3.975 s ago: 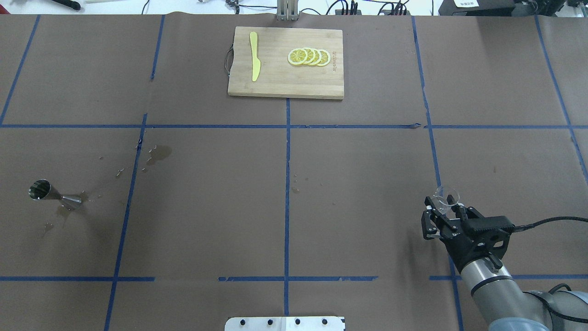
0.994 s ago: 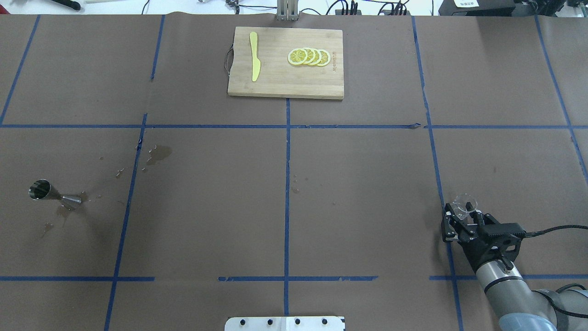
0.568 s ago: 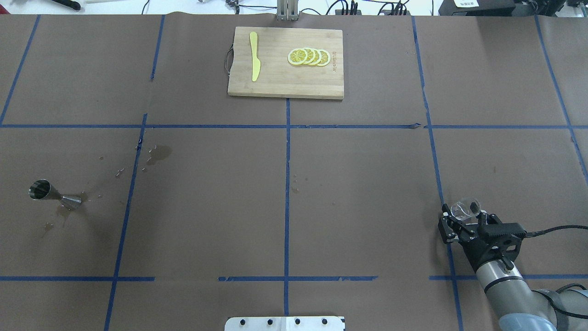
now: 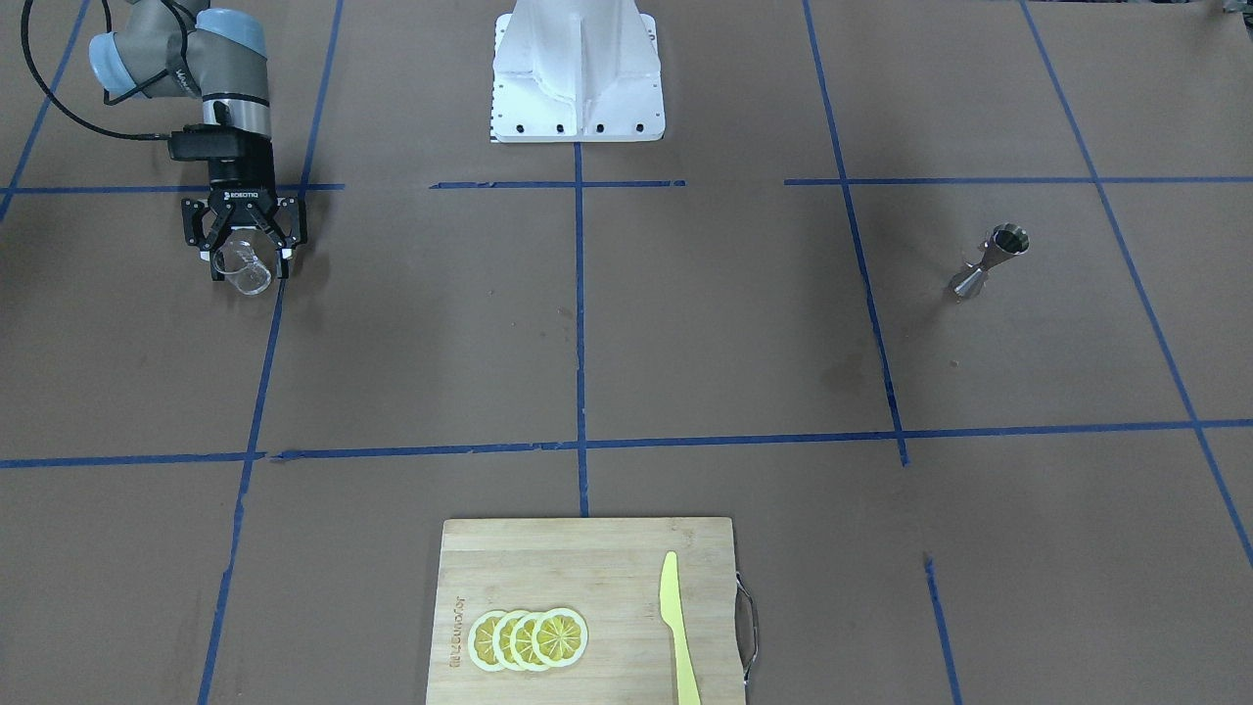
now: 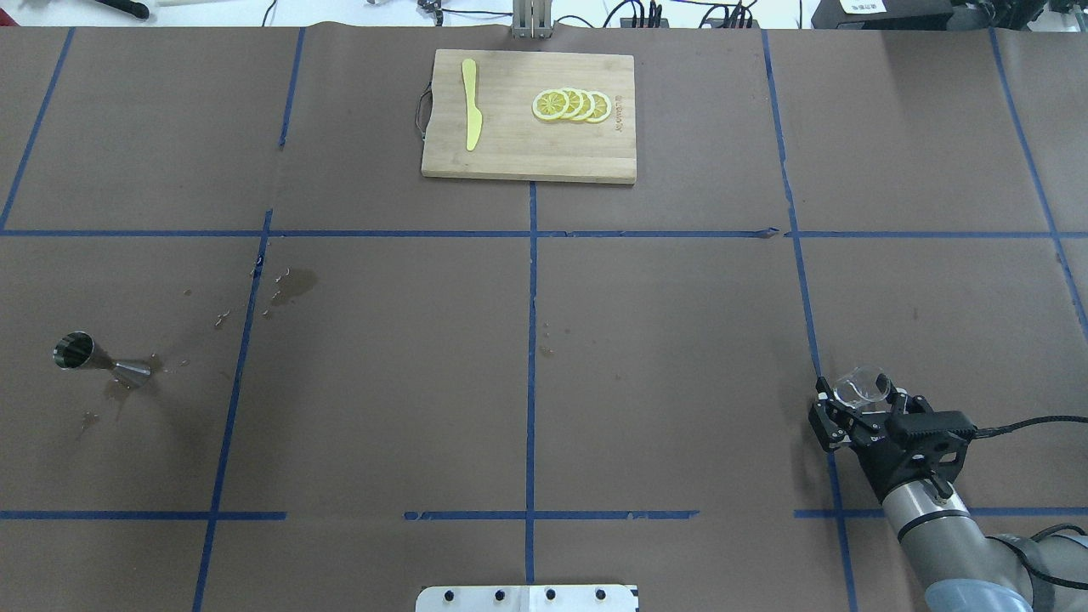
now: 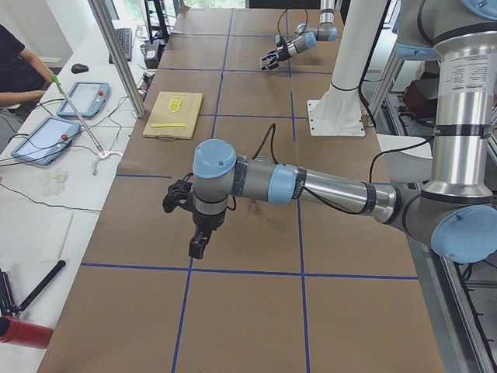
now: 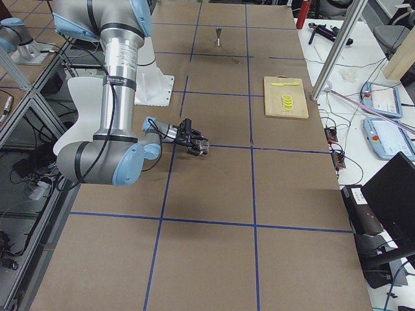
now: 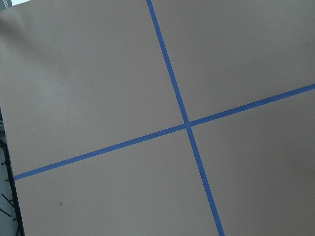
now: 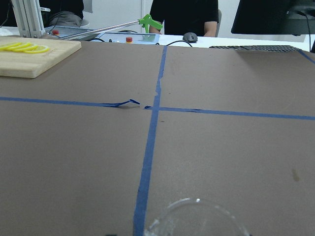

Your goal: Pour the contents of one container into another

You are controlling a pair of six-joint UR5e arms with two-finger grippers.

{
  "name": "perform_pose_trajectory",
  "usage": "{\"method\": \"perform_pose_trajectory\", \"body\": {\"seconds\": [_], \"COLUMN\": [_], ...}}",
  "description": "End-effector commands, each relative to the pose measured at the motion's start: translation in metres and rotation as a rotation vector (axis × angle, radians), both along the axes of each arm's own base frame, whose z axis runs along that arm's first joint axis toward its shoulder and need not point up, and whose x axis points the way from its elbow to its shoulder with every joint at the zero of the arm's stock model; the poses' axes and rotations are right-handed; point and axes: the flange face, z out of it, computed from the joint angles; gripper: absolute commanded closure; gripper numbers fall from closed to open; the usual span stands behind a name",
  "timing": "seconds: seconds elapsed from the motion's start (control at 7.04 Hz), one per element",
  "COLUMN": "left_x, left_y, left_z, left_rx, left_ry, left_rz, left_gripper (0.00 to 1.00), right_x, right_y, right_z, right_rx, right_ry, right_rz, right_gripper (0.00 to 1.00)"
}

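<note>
The clear glass tumbler (image 5: 863, 382) stands low at the table's near right, between the fingers of my right gripper (image 5: 857, 393). That gripper reaches in level and low, its fingers spread a little wider than the glass, so it is open. The front view shows the same glass (image 4: 243, 274) inside the gripper (image 4: 250, 264). Only the glass rim (image 9: 197, 216) shows at the bottom of the right wrist view. The steel jigger (image 5: 93, 357) stands far off at the near left, also seen from the front (image 4: 989, 259). My left gripper (image 6: 197, 247) hangs over bare table; I cannot tell its state.
A wooden cutting board (image 5: 518, 157) at the far middle carries a yellow knife (image 5: 470, 102) and lemon slices (image 5: 571, 104). Wet spots (image 5: 293, 285) mark the paper near the jigger. Blue tape lines grid the brown table. The robot's base plate (image 5: 527, 597) sits at the near edge.
Over four seconds my right gripper carried the glass rightward and down to the table. In the last second its fingers spread slightly off the glass. The jigger has not moved.
</note>
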Motion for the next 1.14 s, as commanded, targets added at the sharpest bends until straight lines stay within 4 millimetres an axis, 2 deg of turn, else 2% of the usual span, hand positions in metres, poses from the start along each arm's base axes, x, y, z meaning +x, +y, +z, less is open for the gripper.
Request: {"method": "perform_pose_trajectory", "body": {"seconds": [0.0, 0.28, 0.43, 0.57, 0.71, 0.85, 0.99], "left_x": [0.000, 0.000, 0.000, 0.001, 0.002, 0.002, 0.003], "left_y": [0.000, 0.002, 0.002, 0.004, 0.018, 0.025, 0.025], "left_z": [0.001, 0.003, 0.003, 0.009, 0.022, 0.030, 0.031], "left_rx": [-0.001, -0.003, -0.005, -0.016, -0.031, -0.044, -0.046], "left_ry": [0.000, 0.000, 0.000, 0.001, 0.001, 0.000, -0.001], "left_rz": [0.000, 0.001, 0.002, 0.004, 0.010, 0.011, 0.012], "left_gripper": [0.00, 0.00, 0.00, 0.00, 0.00, 0.00, 0.00], "right_x": [0.007, 0.063, 0.072, 0.080, 0.096, 0.103, 0.117], "right_y": [0.003, 0.016, 0.021, 0.031, 0.035, 0.036, 0.025], "right_z": [-0.004, -0.018, -0.020, -0.031, -0.026, -0.023, -0.020], "right_rx": [-0.012, -0.148, -0.202, -0.288, -0.328, -0.371, -0.431], "right_ry": [-0.027, -0.068, -0.069, -0.089, -0.064, -0.053, -0.060], "right_rz": [-0.021, -0.176, -0.235, -0.333, -0.367, -0.404, -0.408], "right_gripper": [0.00, 0.00, 0.00, 0.00, 0.00, 0.00, 0.00]}}
